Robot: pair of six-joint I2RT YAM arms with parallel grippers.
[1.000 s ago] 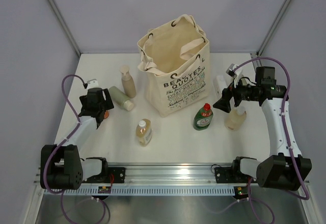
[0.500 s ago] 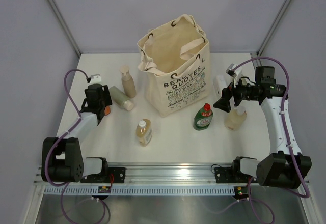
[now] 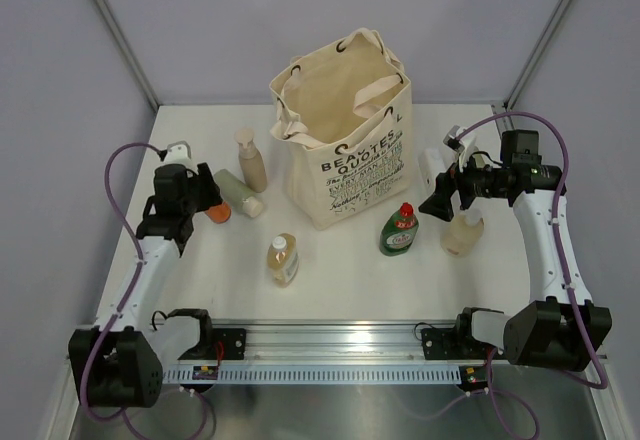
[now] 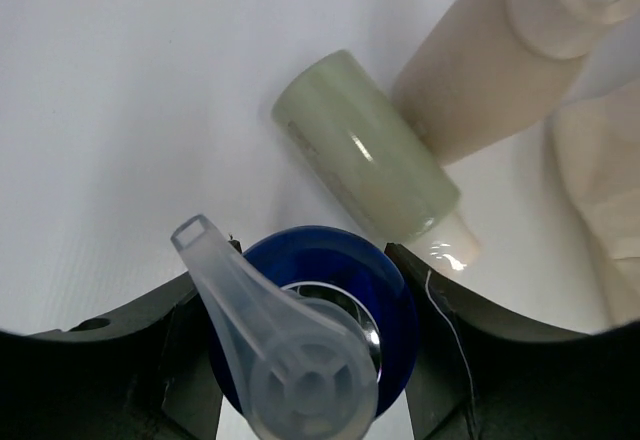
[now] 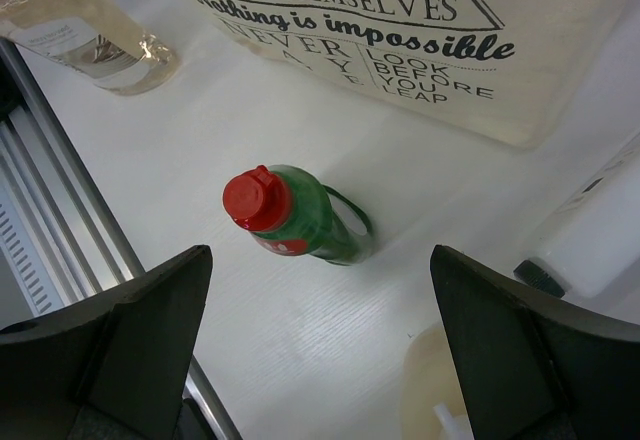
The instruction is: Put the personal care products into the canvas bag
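My left gripper is shut on a small pump bottle, orange from above; the left wrist view shows its dark blue shoulder and clear pump head between both jaws. Just beyond lie a sage-green tube and an upright beige pump bottle. The canvas bag stands open at the centre back. My right gripper is open, hovering right of a green bottle with a red cap.
An amber bottle lies in front of the bag. A cream bottle and a white tube stand under and beside my right gripper. The metal rail runs along the near edge.
My left gripper closed on the small pump bottle, and the left arm rose and moved forward. The right arm barely moved.
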